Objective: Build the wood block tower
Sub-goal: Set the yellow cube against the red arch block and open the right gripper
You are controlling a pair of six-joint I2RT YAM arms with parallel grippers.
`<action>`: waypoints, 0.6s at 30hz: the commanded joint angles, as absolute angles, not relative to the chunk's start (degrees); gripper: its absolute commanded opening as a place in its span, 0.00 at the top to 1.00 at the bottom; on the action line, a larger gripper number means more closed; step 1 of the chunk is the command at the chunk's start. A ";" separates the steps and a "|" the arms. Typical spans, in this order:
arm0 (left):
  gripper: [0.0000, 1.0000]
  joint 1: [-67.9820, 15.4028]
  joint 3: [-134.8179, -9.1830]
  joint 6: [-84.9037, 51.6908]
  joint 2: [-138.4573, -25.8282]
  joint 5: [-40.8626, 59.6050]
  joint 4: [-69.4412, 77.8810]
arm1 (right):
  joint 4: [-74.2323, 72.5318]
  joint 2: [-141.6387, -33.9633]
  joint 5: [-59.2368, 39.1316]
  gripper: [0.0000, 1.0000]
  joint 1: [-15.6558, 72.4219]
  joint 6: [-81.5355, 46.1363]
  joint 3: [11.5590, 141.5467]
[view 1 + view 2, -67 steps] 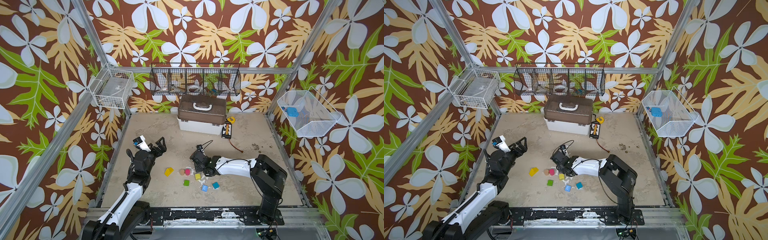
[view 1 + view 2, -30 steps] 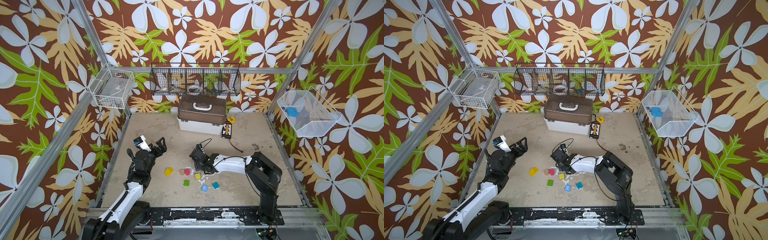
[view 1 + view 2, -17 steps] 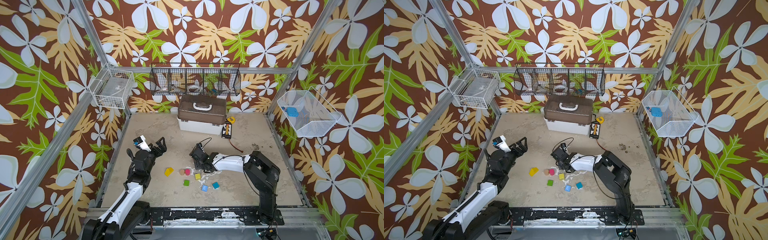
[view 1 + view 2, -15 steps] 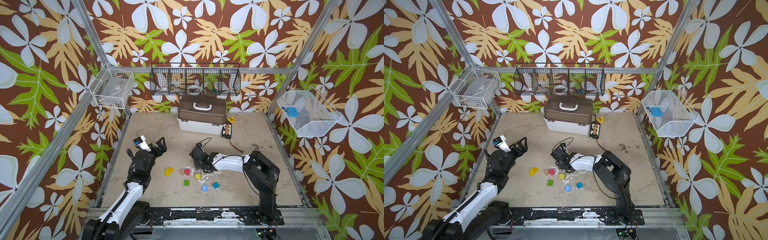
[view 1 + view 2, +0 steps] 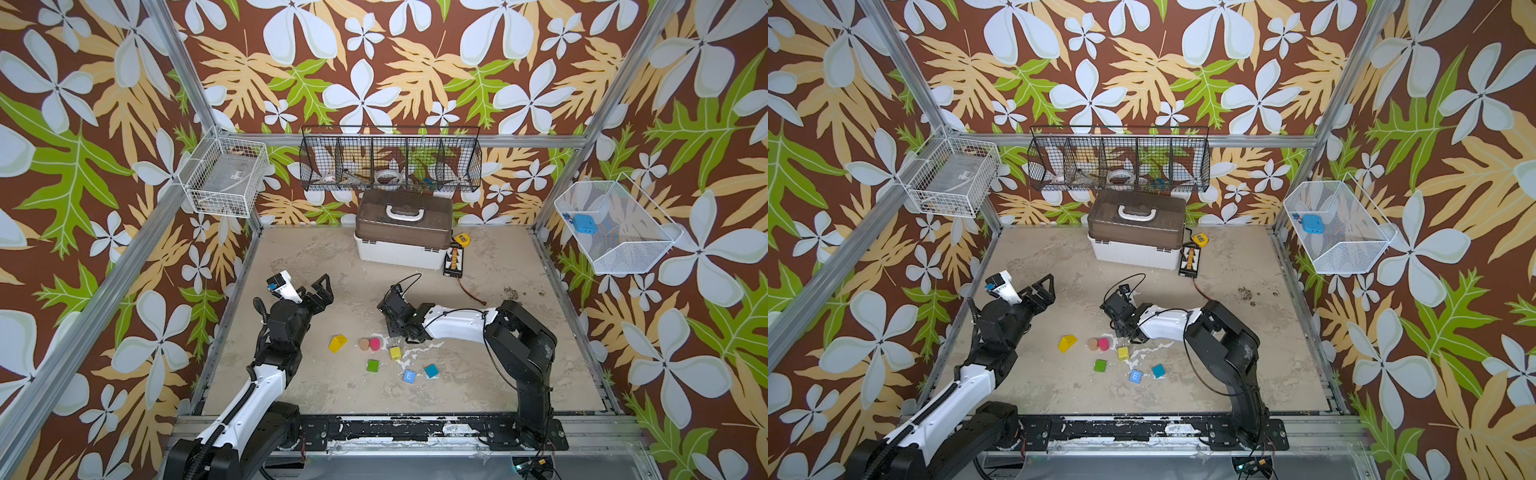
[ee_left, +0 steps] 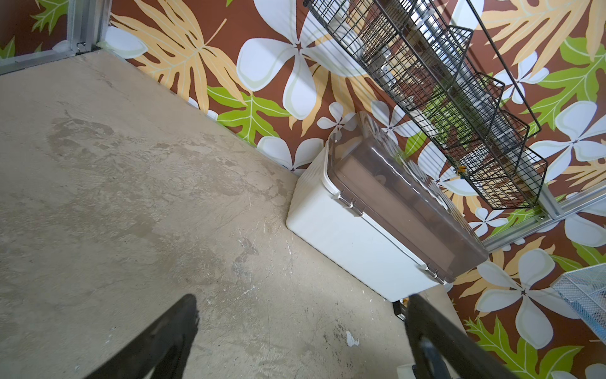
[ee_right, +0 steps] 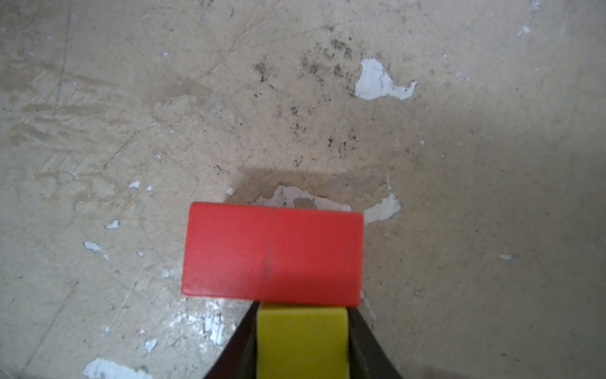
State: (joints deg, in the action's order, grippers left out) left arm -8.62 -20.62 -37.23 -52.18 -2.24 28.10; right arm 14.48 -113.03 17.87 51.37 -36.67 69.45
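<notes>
At centre of worktop, right pincer is clamping a yellow block; the red block is lying just past it, contact unclear. Left pincer is hanging fully spread, empty. Loose blocks are lying scattered nearby. In both top views the right arm is hiding the grip.

1. Both top views: bright, even light; weak shadows on the floor before the box.
2. Left wrist view: pale glare on the box lid; fingers dark, unsharp.
3. Right wrist view: the red block throws a soft shadow; the yellow block is slightly blurred.
</notes>
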 commanded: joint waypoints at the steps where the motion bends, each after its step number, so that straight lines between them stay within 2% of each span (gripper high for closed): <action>1: 0.00 -8.64 -21.01 -37.27 -51.97 -1.93 29.01 | 17.03 -113.15 18.50 0.62 51.33 -35.87 69.53; 15: 0.00 -8.68 -21.01 -37.44 -51.85 -1.85 29.00 | 16.81 -113.33 17.37 0.62 50.54 -34.90 69.78; 18: 0.00 -8.64 -21.01 -37.44 -51.85 -1.68 29.02 | 16.96 -113.64 17.10 0.58 50.61 -34.54 70.20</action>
State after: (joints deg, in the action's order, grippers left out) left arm -8.64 -20.62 -37.23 -51.94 -2.07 28.10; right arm 15.09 -113.14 17.91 50.57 -35.46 69.82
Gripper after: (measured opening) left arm 0.998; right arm 0.403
